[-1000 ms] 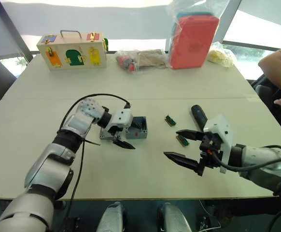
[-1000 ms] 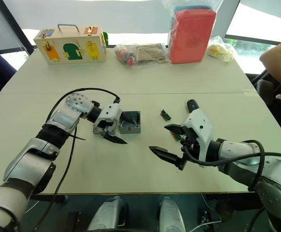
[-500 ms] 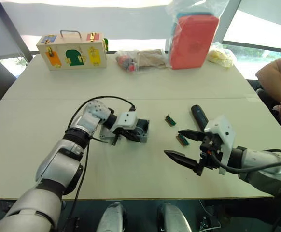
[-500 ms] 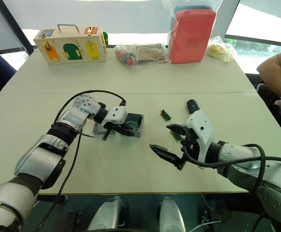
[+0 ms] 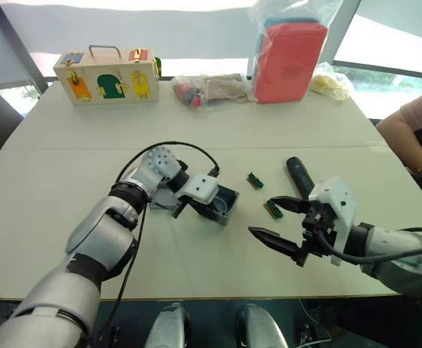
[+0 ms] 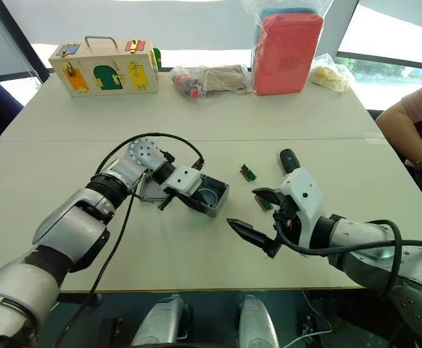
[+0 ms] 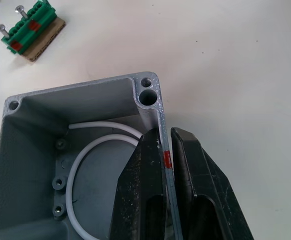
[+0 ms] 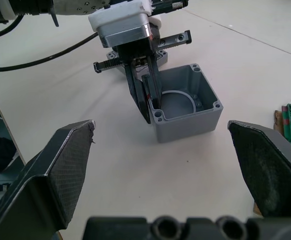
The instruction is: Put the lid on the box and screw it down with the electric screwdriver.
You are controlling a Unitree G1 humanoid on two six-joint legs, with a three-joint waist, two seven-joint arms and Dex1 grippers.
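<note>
Grey plastic, the box (image 6: 208, 196) sits mid-desk with one wall pinched by the left gripper (image 8: 146, 98), the lid (image 6: 149, 190) lying just beside it; positioning seems underway, so next comes lidding, while the right gripper (image 6: 258, 220) waits spread wide near the electric screwdriver (image 5: 298, 175).

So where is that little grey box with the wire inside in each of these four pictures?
Left eye view: the box sits mid-table, by the left gripper.
Right eye view: the box is again mid-table.
Left wrist view: the box is seen close up, one wall pinched between the black fingers.
Right wrist view: the box stands just beyond centre.
Shared landmark: the green connector block nearby.
</note>
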